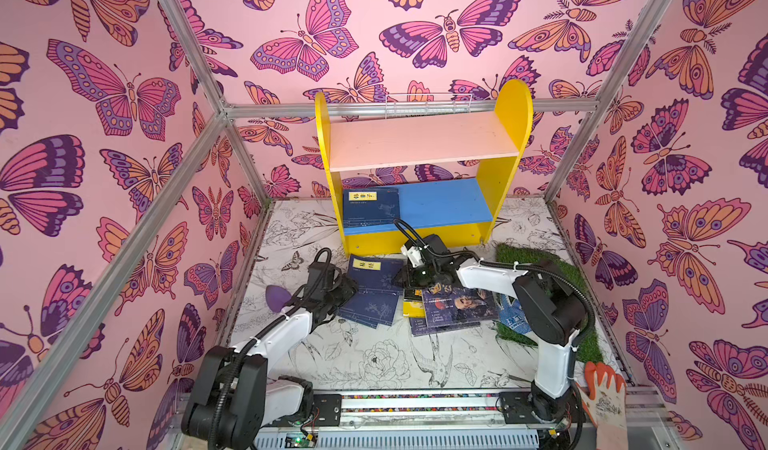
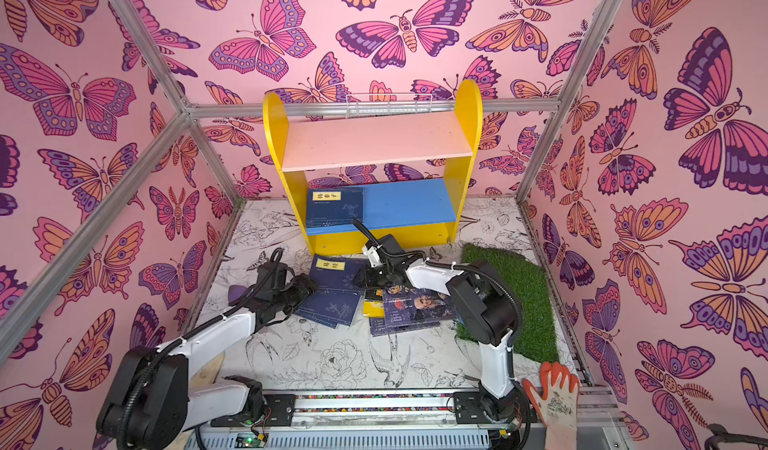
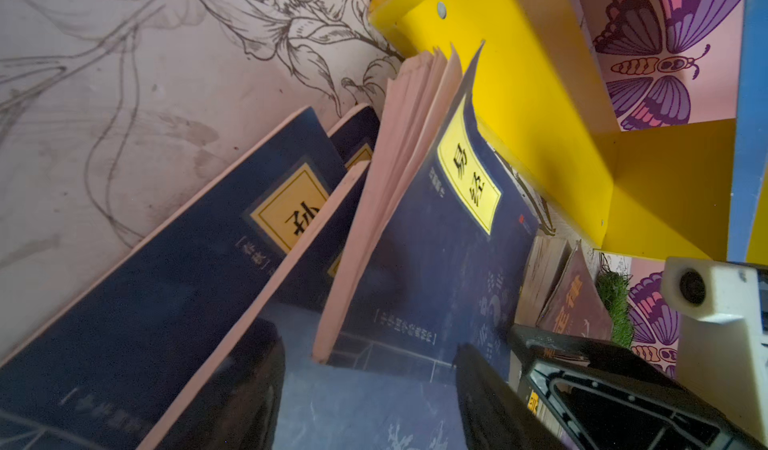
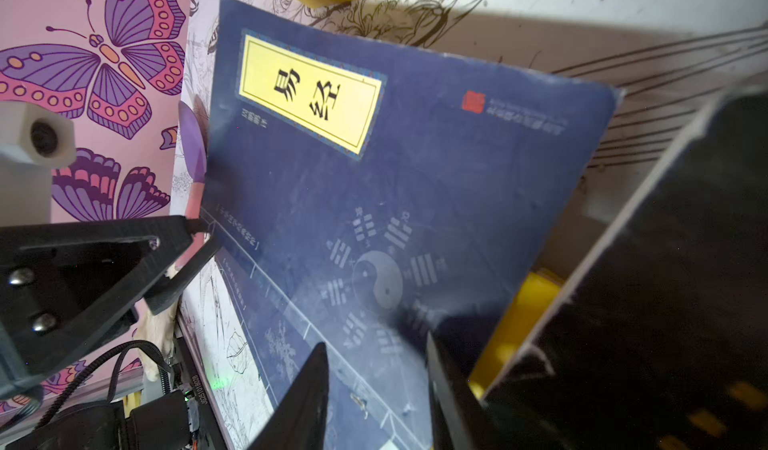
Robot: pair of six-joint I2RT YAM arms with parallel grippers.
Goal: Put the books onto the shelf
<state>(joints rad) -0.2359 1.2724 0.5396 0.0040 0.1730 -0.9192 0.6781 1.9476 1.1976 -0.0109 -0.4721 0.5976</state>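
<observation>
The navy book titled 易经 [image 4: 415, 178] is tipped up off the pile of navy books [image 1: 370, 306] in front of the shelf [image 1: 509, 145], its pages fanned. One navy book [image 1: 370, 209] is already laid on the blue lower board. The left claw [image 3: 368, 344] is spread wide astride the tipped book's lower edge, and the right claw [image 4: 376, 340] is half open before its cover; nothing appears clamped by either. Should only the cover be caught, the book could be flopped open, creased or dropped. The worktop [image 1: 374, 365] is printed with inked flowers and birds and partly covered by a grass mat [image 1: 540, 269]. It is enclosed by pink butterfly-papered walls [image 1: 291, 32].
</observation>
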